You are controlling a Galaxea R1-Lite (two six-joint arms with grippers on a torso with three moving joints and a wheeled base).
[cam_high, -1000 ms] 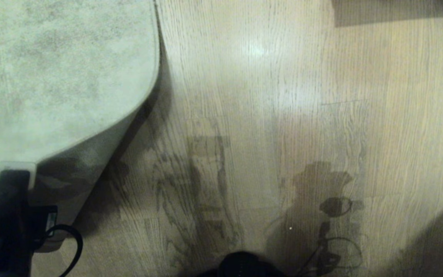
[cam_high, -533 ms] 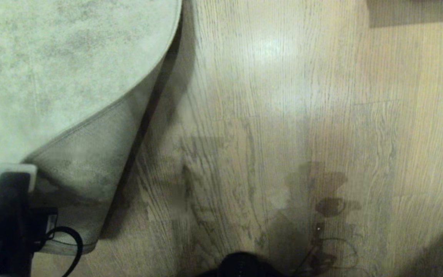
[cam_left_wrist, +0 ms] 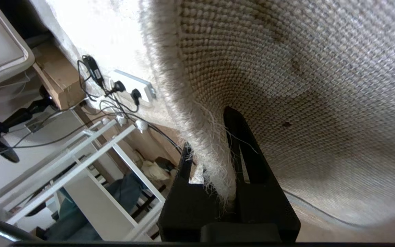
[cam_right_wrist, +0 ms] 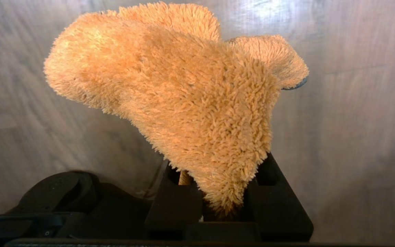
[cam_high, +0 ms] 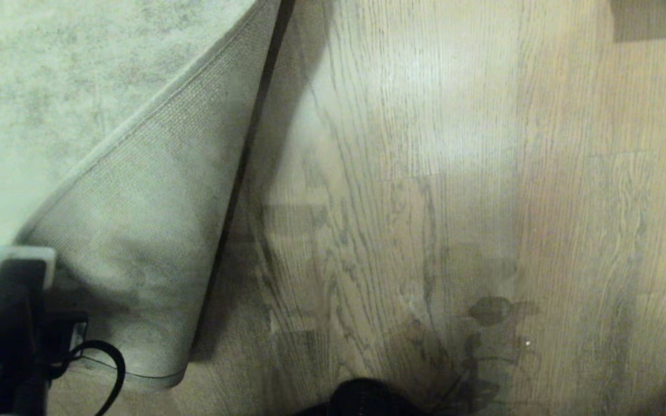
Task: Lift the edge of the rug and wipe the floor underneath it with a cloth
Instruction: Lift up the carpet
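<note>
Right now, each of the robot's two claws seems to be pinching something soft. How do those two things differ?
The rug edge in the left gripper is pale grey-beige with a flat woven backing; the cloth in the right gripper is orange and shaggy. The rug edge belongs to a big rug partly lying on the floor; the cloth is a small loose rag hanging free above it. Both are clamped between black fingers.

Left claw [cam_high: 18, 254] half out of frame

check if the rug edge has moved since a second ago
Yes. The rug edge, clamped in the left gripper, has folded further over the rug, away from the dark patch on the floor; the camera shifted too.
</note>
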